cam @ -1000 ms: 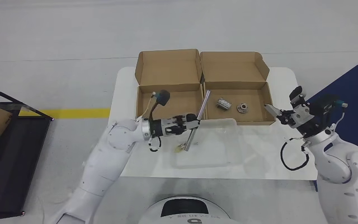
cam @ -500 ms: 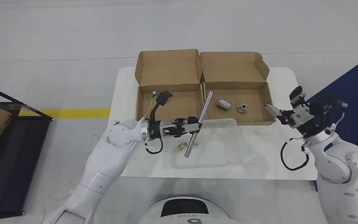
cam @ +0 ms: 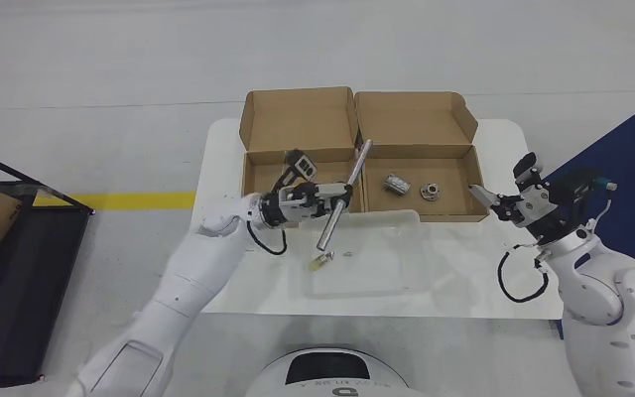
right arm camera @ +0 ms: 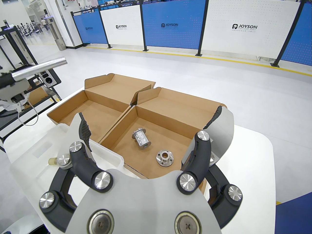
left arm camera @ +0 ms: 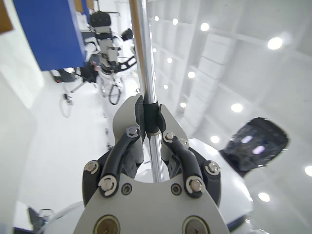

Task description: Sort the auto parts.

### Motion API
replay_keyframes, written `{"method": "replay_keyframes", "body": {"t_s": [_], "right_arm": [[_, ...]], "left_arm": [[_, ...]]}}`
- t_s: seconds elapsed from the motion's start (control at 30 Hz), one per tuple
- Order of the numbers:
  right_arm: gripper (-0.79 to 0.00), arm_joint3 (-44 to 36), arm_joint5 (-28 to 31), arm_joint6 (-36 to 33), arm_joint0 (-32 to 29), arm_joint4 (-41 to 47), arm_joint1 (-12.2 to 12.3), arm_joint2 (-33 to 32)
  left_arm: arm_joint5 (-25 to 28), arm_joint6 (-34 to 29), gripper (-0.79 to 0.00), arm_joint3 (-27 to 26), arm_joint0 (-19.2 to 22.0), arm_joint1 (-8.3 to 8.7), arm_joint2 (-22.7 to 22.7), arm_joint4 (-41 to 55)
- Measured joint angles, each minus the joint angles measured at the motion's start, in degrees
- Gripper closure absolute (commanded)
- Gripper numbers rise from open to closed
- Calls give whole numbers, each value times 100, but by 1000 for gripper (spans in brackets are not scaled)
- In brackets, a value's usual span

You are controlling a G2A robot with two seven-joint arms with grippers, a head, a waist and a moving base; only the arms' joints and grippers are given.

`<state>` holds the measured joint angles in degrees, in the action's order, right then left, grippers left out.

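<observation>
Two small parts lie in the clear tray (cam: 377, 273) at lower centre of the top view. Just above it, the left gripper (cam: 340, 195) clamps a steel rod (cam: 357, 164) mid-length, slanted over the right wall of the left box (cam: 298, 119). At the right edge, the right gripper (cam: 480, 193) hangs with jaws wide apart beside the right box (cam: 417, 121), which holds a sleeve (cam: 398, 184) and a flange (cam: 431, 191).

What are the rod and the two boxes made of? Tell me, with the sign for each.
The rod: metal, likely steel or aluminium, polished; bright reflections run along it. The left box and right box: brown cardboard, matt, uncoated by the look; folded flaps and creases.
</observation>
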<state>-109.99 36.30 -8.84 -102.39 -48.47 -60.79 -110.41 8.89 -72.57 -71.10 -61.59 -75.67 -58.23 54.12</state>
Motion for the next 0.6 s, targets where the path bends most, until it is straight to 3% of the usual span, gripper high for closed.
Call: {"method": "replay_keyframes", "body": {"t_s": [0.2, 0.37, 0.5, 0.6], "right_arm": [[-785, 0, 0, 0, 0, 0, 0, 0], [-785, 0, 0, 0, 0, 0, 0, 0], [-785, 0, 0, 0, 0, 0, 0, 0], [-785, 0, 0, 0, 0, 0, 0, 0]], "left_arm": [[-1207, -813, 0, 642, 330, -216, 288, 1771], [-2134, -1338, 0, 1008, 505, -382, 568, 2649], [-2306, -1502, 0, 1222, 589, -471, 661, 2891], [-2036, -1535, 0, 1340, 654, -498, 650, 2747]]}}
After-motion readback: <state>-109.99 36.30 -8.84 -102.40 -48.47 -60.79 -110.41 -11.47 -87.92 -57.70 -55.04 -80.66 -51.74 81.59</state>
